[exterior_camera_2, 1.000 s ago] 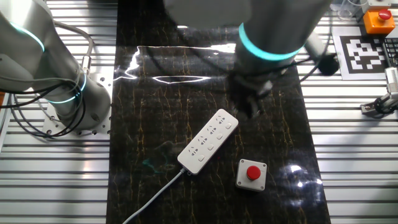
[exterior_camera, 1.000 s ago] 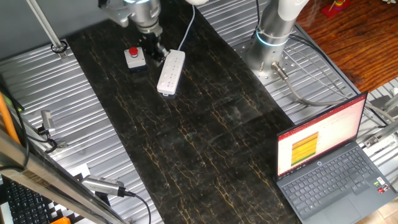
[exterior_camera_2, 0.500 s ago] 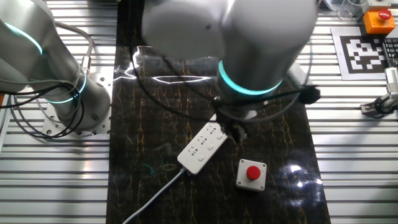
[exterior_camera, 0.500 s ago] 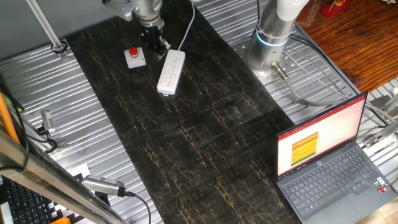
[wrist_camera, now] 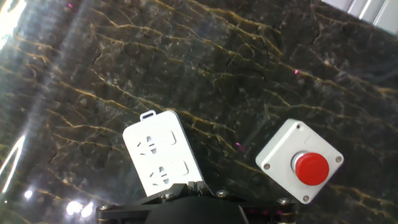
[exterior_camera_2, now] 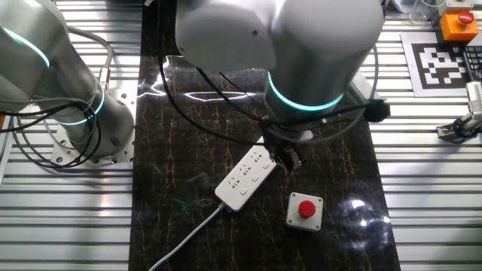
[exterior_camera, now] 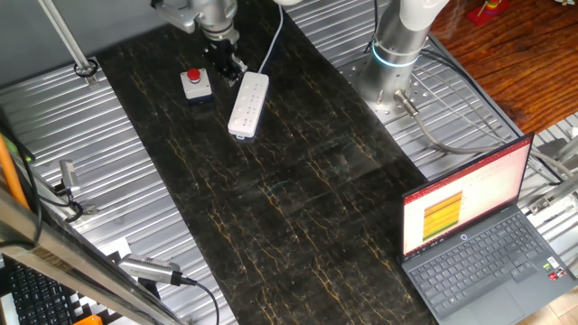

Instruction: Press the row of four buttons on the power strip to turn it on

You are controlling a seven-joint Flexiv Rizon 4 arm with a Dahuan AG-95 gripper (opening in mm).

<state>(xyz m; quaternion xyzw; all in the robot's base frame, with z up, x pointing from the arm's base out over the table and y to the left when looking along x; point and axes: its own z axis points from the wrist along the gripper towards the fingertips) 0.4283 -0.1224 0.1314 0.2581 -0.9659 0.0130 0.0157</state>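
Note:
The white power strip [exterior_camera_2: 247, 178] lies at an angle on the dark marbled mat, its cable running off its far end. It also shows as the power strip [exterior_camera: 248, 103] and, closer, the power strip [wrist_camera: 160, 158]. My gripper [exterior_camera_2: 290, 159] points down at the strip's end nearest the red button box, and its fingertips look pressed together. In the hand view the gripper [wrist_camera: 195, 185] sits below the strip's visible end, covering the rest of the bar. The buttons [wrist_camera: 186, 167] are faint pale tabs along the strip's right edge. Whether the tip touches the strip cannot be told.
A grey box with a red round button [exterior_camera_2: 305, 209] stands just beside the strip, a short way from the gripper. A second arm's base [exterior_camera_2: 79, 113] sits on the ribbed metal table. An open laptop [exterior_camera: 474, 239] stands at the mat's other end.
Over the last second the gripper came down and across to the strip's end near the red button box. In the last half second it has hardly moved. The strip has stayed put.

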